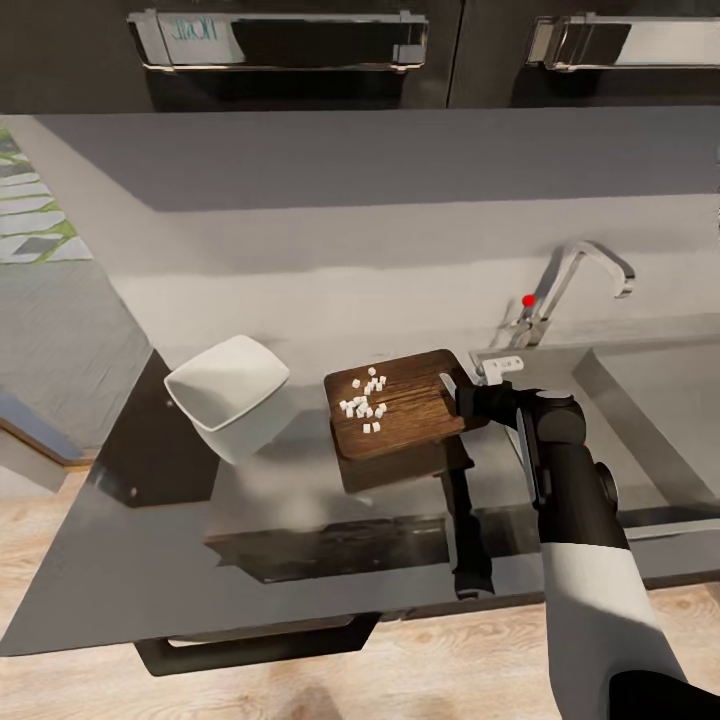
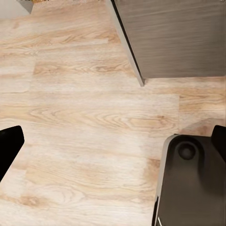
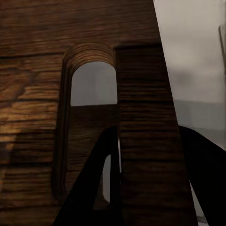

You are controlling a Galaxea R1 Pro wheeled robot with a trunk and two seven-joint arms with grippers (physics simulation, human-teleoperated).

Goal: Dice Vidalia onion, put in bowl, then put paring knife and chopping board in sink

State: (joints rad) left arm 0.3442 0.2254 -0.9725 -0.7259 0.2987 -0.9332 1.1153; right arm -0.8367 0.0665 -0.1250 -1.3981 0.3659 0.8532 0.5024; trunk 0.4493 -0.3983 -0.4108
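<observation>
Right hand (image 1: 470, 398) gripping the slotted end of the chopping board (image 1: 400, 402), raised off the glossy tabletop (image 1: 300, 300), white diced onion (image 1: 365, 398) on it, white bowl (image 1: 228, 393) beside, sink (image 1: 640, 400) opposite, left hand (image 2: 113, 150) open above wooden floor (image 2: 84, 117).

There is one dark brown wooden chopping board (image 1: 400, 402) with rounded corners. It has one oval slot hole (image 3: 89, 94) near its end. On the board lie small white onion cubes (image 1: 364, 400). There are about twenty of them, but they are too small and close together to count for sure.

There is one white bowl with a squarish rim (image 1: 228, 393). There is one grey steel sink (image 1: 640, 400). It has one shiny chrome faucet (image 1: 570, 285), and the faucet has one red knob (image 1: 528, 300).

Two silver bar handles (image 1: 280, 40) show on the dark cabinets up high. One black robot gripper (image 1: 468, 400) shows at the board.
</observation>
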